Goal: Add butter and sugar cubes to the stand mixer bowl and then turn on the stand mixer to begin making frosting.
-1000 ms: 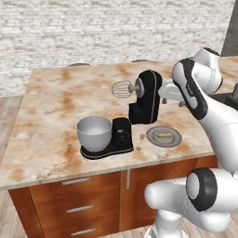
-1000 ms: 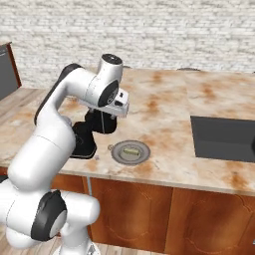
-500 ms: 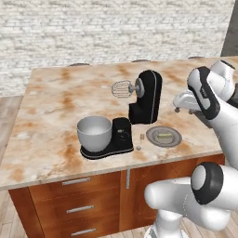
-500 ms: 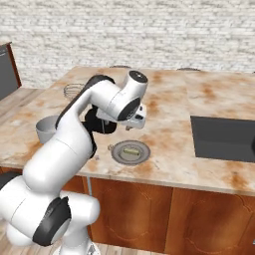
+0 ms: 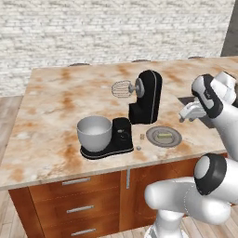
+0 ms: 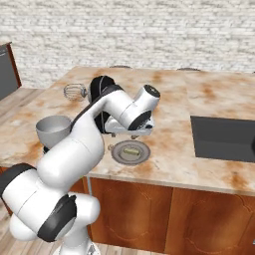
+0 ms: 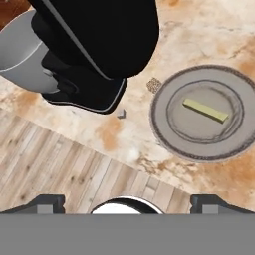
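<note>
Rendered home kitchen indicated. Island counter (image 5: pixel 56 107) topped in marbled beige-orange stone, wooden drawers with metal handles (image 5: pixel 76 181) fitted beneath. Whitewashed brick wall (image 5: pixel 116 28) seen beyond, plank wood floor (image 7: pixel 60 164) seen below counter edge. Glossy black stand mixer (image 5: pixel 144 97) with wire whisk set on counter left of gripper (image 5: pixel 190 111), metal stand mixer bowl (image 5: pixel 94 132) on its base. Grey plate (image 7: pixel 204 112) carrying butter stick (image 7: pixel 204 110) seen ahead of gripper. Dark inset sink (image 6: pixel 224 138) noted well right of gripper.
</note>
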Controlling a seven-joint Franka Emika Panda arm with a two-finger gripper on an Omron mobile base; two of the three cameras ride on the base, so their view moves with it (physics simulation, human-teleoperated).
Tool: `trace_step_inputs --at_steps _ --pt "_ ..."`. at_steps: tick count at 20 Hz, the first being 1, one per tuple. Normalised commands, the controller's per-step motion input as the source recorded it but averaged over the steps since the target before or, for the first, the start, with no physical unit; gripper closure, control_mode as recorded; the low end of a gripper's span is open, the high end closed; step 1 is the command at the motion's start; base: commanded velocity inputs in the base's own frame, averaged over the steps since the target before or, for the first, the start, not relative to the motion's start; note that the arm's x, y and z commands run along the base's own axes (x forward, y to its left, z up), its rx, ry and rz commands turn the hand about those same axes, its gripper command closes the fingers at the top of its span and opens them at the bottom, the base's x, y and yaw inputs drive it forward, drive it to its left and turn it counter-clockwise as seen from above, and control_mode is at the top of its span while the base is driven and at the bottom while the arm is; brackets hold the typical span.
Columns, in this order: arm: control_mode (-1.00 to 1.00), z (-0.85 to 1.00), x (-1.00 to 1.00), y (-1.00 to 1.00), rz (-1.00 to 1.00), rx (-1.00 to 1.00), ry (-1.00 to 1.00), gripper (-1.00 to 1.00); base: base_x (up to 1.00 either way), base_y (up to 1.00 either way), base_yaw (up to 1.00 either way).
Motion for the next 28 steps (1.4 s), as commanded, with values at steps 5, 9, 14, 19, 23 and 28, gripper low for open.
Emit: trace_step_inputs --at_steps 5,9,14,19,23,28 --pt "-1.00 -0.42 0.11 0.00 0.09 -0.03 -0.11 -1.00 0.00 0.00 0.00" --pt "-1.00 -0.36 0.36 0.00 0.15 -0.04 -0.13 -1.00 0.00 0.00 0.00" --pt "-1.00 -0.39 0.34 -0.15 0.26 -0.04 -0.07 -1.00 0.00 0.00 0.00" --pt "-1.00 -0.28 0.24 -0.03 0.26 -0.01 -0.18 -1.00 0.00 0.00 0.00" --pt "-1.00 -0.20 0.20 -0.02 0.25 0.00 -0.18 -1.00 0.00 0.00 0.00" --pt "-1.00 -0.31 0.24 0.00 0.18 -0.06 -0.12 -1.00 0.00 0.00 0.00"
